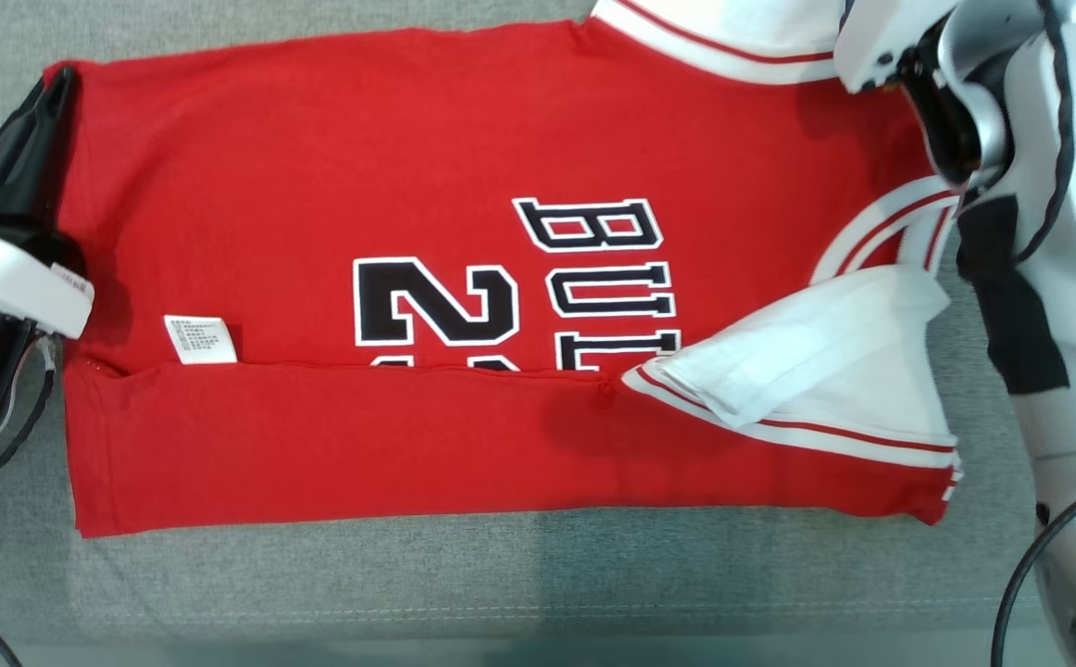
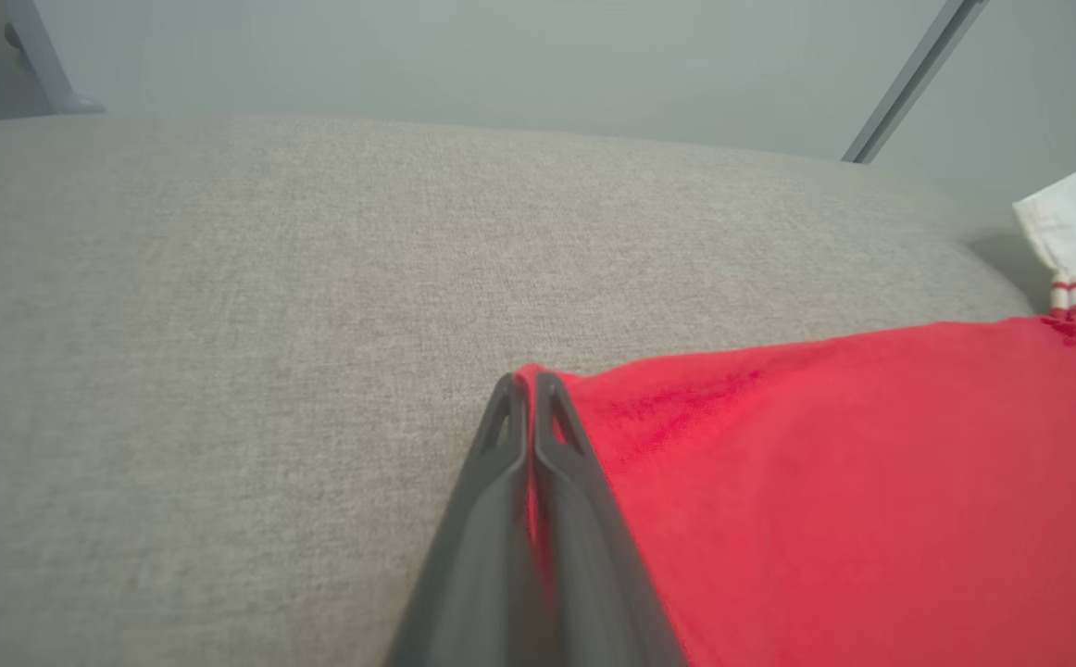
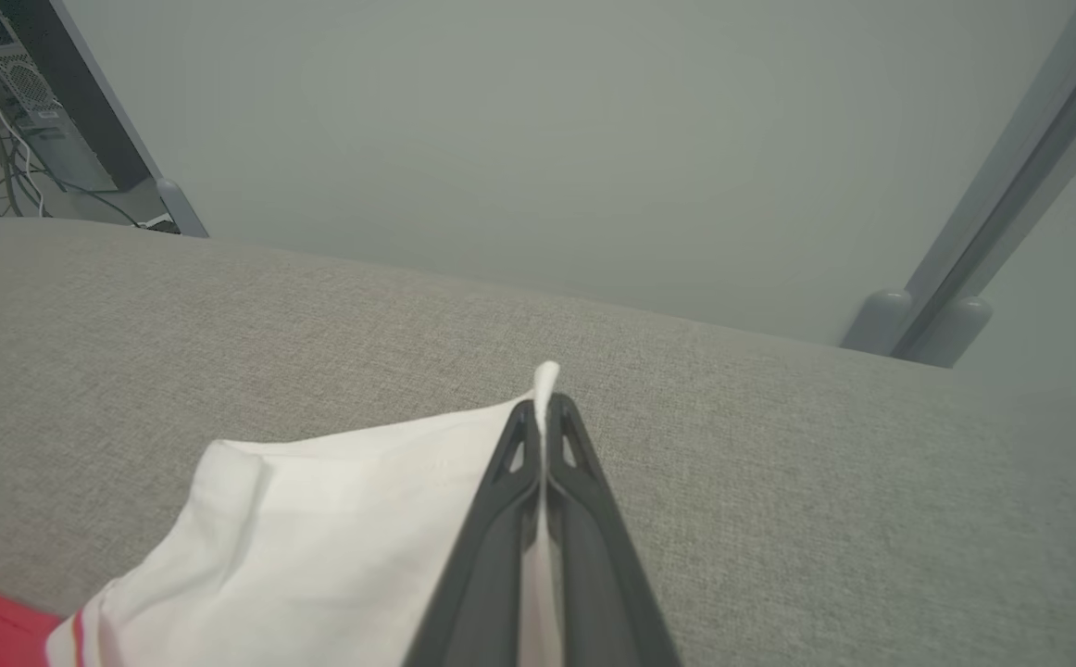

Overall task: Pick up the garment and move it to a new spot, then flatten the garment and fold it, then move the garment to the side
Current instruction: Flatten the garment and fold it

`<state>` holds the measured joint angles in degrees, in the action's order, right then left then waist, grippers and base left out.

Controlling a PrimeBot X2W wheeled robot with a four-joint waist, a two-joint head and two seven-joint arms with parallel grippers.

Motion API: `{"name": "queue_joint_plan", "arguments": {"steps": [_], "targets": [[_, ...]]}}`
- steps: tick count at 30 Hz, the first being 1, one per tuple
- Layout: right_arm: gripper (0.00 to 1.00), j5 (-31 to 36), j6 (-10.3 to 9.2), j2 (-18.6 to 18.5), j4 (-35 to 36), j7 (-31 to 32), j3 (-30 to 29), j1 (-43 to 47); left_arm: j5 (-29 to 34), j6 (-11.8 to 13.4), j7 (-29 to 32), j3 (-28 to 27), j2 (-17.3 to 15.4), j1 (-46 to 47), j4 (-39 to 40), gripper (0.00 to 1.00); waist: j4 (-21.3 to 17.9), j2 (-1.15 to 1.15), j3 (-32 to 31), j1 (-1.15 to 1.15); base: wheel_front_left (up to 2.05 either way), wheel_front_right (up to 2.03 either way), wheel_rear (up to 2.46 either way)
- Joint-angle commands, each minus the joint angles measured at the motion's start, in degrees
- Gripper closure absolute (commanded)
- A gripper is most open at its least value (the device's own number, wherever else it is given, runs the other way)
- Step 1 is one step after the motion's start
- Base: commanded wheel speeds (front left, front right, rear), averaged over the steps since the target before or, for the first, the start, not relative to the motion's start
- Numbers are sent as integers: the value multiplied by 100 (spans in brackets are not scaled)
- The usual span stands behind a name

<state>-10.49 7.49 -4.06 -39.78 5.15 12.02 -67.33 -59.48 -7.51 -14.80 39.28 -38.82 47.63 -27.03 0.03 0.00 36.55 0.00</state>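
The garment [image 1: 408, 167], a red jersey with white sleeves and black lettering, lies flat on a grey cushion [image 1: 501, 584]. Its near strip is folded up over the front. One white sleeve [image 1: 825, 343] lies folded on top at the right. My left gripper [image 1: 58, 83] is at the garment's far left corner. In the left wrist view that left gripper [image 2: 529, 382] is shut on the red fabric's [image 2: 825, 482] corner. My right gripper [image 3: 545, 406] is shut on the edge of the other white sleeve [image 3: 344, 519]. My right arm [image 1: 1038, 185] stands over the garment's far right corner.
A white care label [image 1: 200, 338] sticks out near the fold at the left. Grey cushion [image 2: 223, 324] stretches beyond the garment on the far side. A pale wall with metal struts [image 3: 1010, 213] rises behind it. A computer case and cables [image 3: 10, 83] stand at the far left.
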Motion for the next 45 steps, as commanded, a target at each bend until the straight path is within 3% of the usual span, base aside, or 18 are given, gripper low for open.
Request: {"name": "queue_joint_plan", "arguments": {"steps": [1, 16, 27, 43, 45], "targets": [[100, -60, 0, 118, 233, -108, 66, 205, 45, 2, -19, -293, -360, -82, 12, 100, -132, 0, -190, 0, 0, 0, 0], [100, -886, 0, 118, 1723, -123, 565, 2067, 205, 2, -19, -429, -494, -1207, -203, 100, -536, 0, -1026, 0, 0, 0, 0], [100, -1207, 0, 118, 2770, 273, 312, 3811, 128, 2, -19, -405, -393, -1884, -527, 100, -723, 0, -1459, 0, 0, 0, 0], [100, -1634, 0, 116, 3121, 521, 210, 4982, 239, 2, -19, -381, -35, -2641, -890, 100, -702, 0, -2059, 0, 0, 0, 0], [100, -1687, 0, 95, 3086, 616, 268, 5069, 313, 2, -19, -397, -1, -2669, -953, 46, -706, 0, -2095, 0, 0, 0, 0]]}}
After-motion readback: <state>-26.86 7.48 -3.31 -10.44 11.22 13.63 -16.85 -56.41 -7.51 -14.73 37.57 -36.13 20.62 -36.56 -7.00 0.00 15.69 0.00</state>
